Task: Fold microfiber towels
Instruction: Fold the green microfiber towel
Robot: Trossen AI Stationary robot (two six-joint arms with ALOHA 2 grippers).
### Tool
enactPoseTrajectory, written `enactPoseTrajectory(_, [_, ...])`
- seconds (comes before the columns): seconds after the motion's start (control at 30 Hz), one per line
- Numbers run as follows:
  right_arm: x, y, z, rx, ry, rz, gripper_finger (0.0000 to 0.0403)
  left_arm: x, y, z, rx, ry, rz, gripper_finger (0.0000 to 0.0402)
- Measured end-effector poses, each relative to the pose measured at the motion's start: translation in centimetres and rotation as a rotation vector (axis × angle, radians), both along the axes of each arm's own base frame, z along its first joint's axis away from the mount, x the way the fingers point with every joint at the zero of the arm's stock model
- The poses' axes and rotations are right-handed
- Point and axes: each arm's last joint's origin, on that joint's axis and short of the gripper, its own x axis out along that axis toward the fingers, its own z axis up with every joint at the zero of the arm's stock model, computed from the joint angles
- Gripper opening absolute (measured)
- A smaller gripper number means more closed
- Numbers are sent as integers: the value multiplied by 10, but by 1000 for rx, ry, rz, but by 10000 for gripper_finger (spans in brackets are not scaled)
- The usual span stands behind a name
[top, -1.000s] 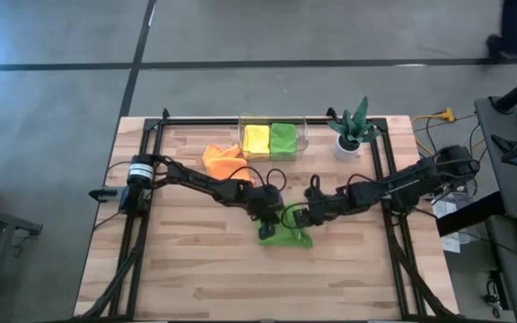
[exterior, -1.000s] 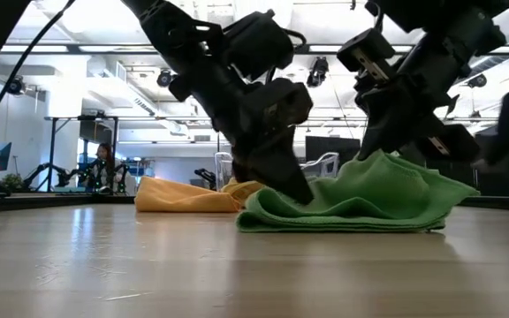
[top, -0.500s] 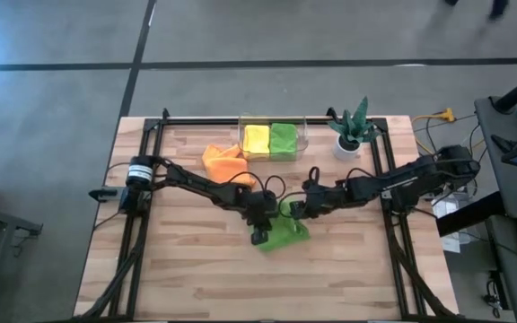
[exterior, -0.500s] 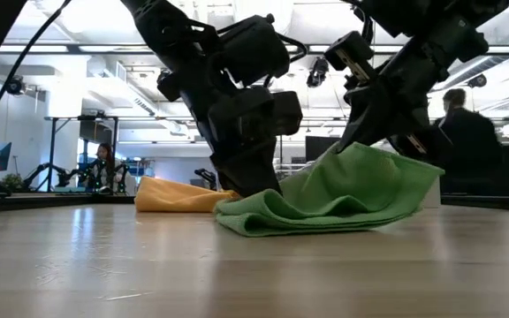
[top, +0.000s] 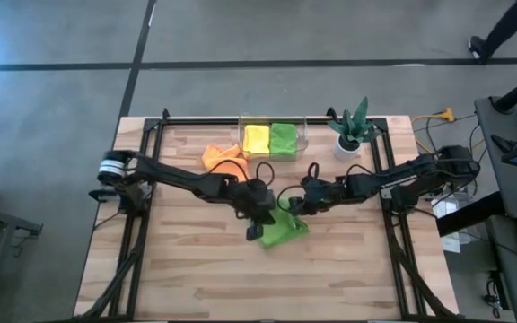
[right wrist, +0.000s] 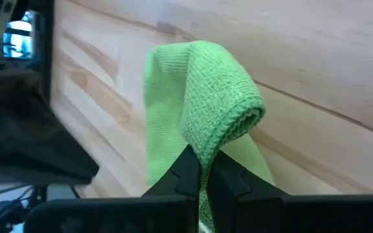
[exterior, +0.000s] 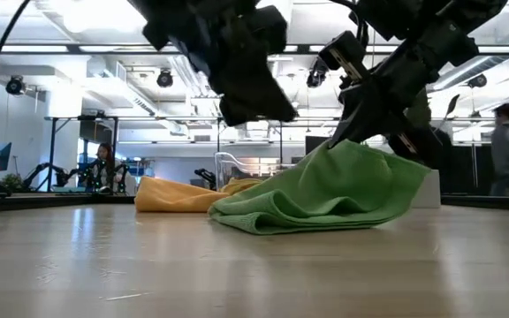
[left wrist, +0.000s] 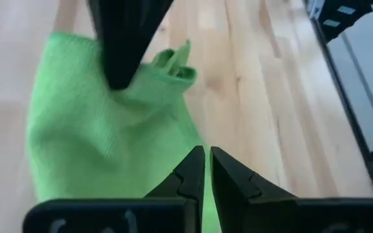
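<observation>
Your right hand (right wrist: 204, 169) is clenched on the green towel's (top: 283, 231) lifted edge; your left hand (left wrist: 206, 169) hovers clenched above it, grasping nothing.

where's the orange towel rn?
High view: the orange towel lies crumpled on the table's far left-centre, just left of the clear bin holding folded towels, behind the left arm.
</observation>
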Motion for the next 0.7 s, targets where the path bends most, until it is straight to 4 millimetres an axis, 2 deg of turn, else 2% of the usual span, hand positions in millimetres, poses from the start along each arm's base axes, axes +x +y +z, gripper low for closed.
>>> enactPoseTrajectory(0.27, [13, 1, 11, 11, -63, -9, 9, -21, 4, -14, 52, 93, 54, 11])
enactPoseTrajectory(0.43, [38, 4, 16, -10, -76, 11, 9, -55, 10, -11, 76, 108, 86, 11])
enactPoseTrajectory(0.5, [49, 5, 12, -24, -50, 27, 9, -68, 11, -14, 73, 105, 93, 11])
enactPoseTrajectory(0.7, [92, 5, -4, -22, 11, 91, 9, -109, 13, -41, 14, 197, 153, 11])
